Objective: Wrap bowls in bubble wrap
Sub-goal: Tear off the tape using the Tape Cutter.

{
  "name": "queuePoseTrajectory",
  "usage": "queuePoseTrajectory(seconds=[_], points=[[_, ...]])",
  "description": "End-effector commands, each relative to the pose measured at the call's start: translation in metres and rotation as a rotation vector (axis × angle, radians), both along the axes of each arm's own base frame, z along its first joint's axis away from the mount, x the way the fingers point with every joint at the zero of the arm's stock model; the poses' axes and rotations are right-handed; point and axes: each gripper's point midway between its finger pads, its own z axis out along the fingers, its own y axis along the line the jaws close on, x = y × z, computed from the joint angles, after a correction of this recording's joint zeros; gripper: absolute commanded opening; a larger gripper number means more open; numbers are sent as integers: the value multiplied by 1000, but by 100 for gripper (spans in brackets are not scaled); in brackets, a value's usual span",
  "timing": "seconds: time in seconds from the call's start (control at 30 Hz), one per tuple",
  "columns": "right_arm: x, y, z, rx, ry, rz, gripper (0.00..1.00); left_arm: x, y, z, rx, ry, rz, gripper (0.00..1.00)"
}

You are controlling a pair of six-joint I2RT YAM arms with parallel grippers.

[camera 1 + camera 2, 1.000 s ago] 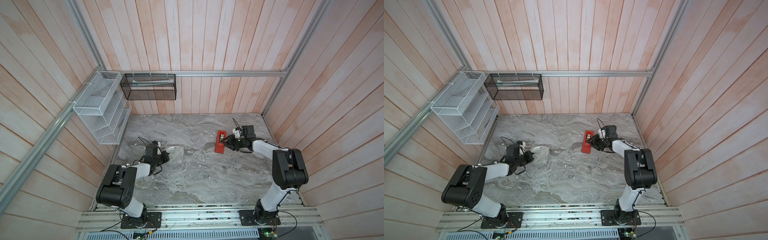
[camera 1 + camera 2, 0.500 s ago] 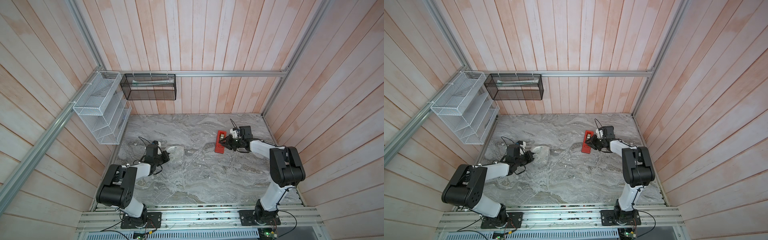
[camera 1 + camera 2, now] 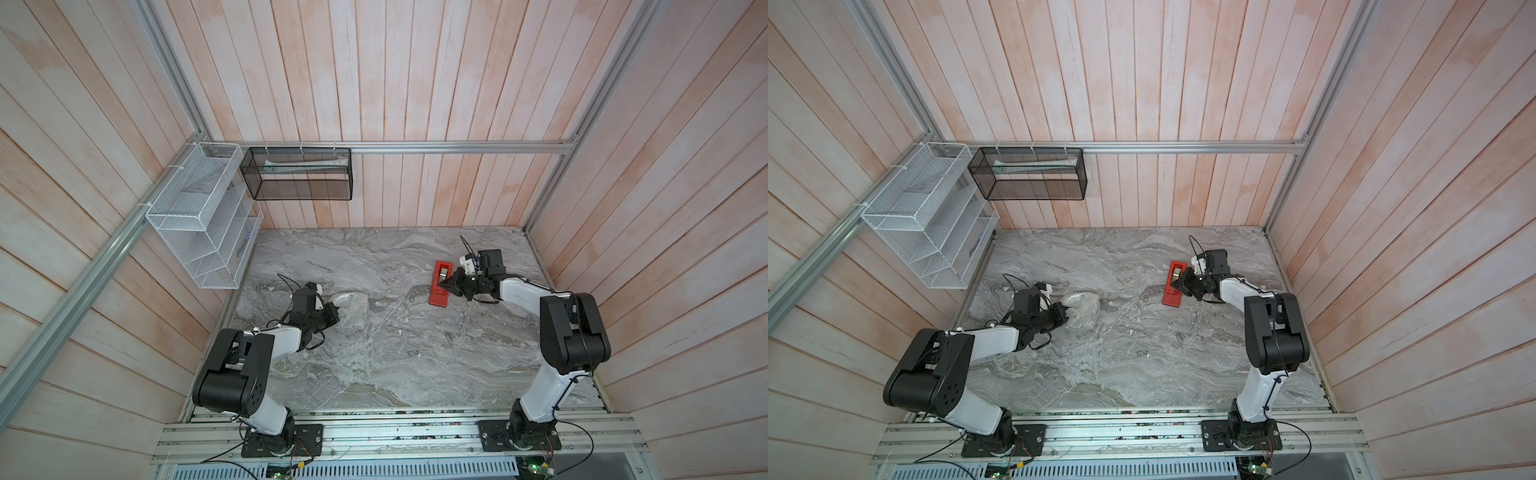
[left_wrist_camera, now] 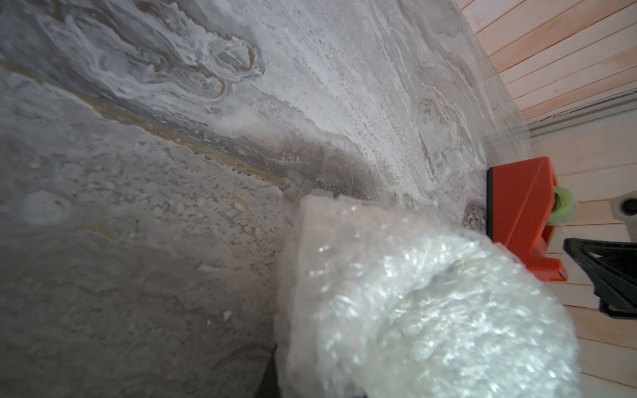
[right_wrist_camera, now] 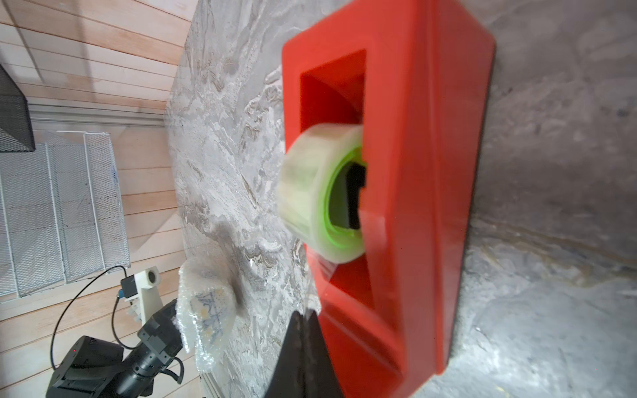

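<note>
The bubble wrap (image 3: 352, 304) sits bunched at the table's left, and my left gripper (image 3: 335, 314) is shut on its near edge. Through the wrap (image 5: 201, 344) in the right wrist view, the bowl (image 5: 211, 306) shows its blue pattern and yellow dots. In the left wrist view the wrap (image 4: 413, 310) hides my fingertips. My right gripper (image 5: 306, 313) is shut beside the red tape dispenser (image 5: 413, 172) at the table's right. A clear strip runs from the tape roll (image 5: 317, 193) to its tips. Both top views show this gripper (image 3: 1177, 284) over the dispenser (image 3: 1170, 298).
A white wire rack (image 3: 199, 220) and a black mesh basket (image 3: 297, 178) hang on the walls at the back left. The grey marble table (image 3: 395, 353) is enclosed by wooden walls on three sides. Bare marble separates the two arms.
My right gripper has slid a little leftwards onto the tape dispenser and shut its jaws there. The left arm and the wrapped bundle have not moved.
</note>
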Motion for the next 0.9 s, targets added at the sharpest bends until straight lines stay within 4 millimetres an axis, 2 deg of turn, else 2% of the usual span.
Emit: queuePoseTrajectory(seconds=[0.0,0.27,0.57,0.7,0.87], points=[[18,-4,45,3,-109,13,0,10,-11,24,-34,-59,-19,9],[30,-8,78,-14,-163,20,0,3,-30,23,-53,-33,-50,9],[21,-1,102,-3,-193,10,0,-3,-36,20,-60,-3,-71,9],[17,1,108,-8,-198,3,0,-5,-40,17,-62,8,-88,9],[11,3,102,-11,-182,-4,0,-6,-44,17,-74,13,-107,9]])
